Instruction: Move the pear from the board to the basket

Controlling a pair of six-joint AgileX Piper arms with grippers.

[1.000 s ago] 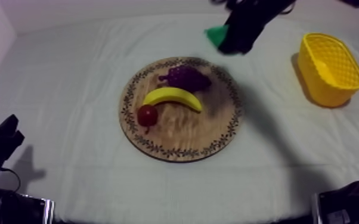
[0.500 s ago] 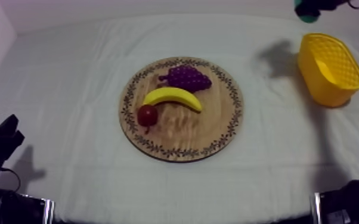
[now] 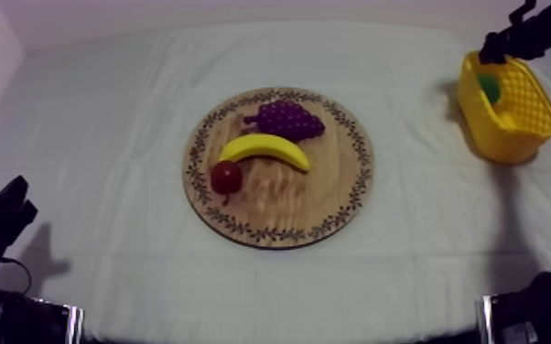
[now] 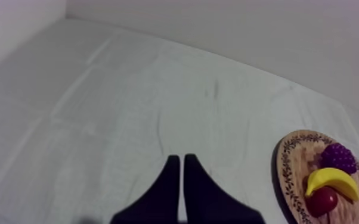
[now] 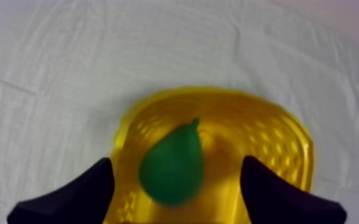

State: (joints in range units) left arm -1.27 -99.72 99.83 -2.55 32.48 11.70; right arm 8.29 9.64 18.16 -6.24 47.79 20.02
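One pear (image 5: 171,170) lies inside the yellow basket (image 5: 265,134).

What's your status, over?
Right gripper open above basket. Left gripper shut, low at its side. Pear in basket. Nothing in the way.

Bare cloth (image 3: 105,137) lies open all round the round wooden board (image 3: 334,215). Bunch of grapes (image 3: 286,119), banana (image 3: 265,148) and small red fruit (image 3: 226,176) crowd its back and left part; over the yellow basket (image 3: 508,137) the right gripper (image 5: 177,170) hangs, fingers apart.
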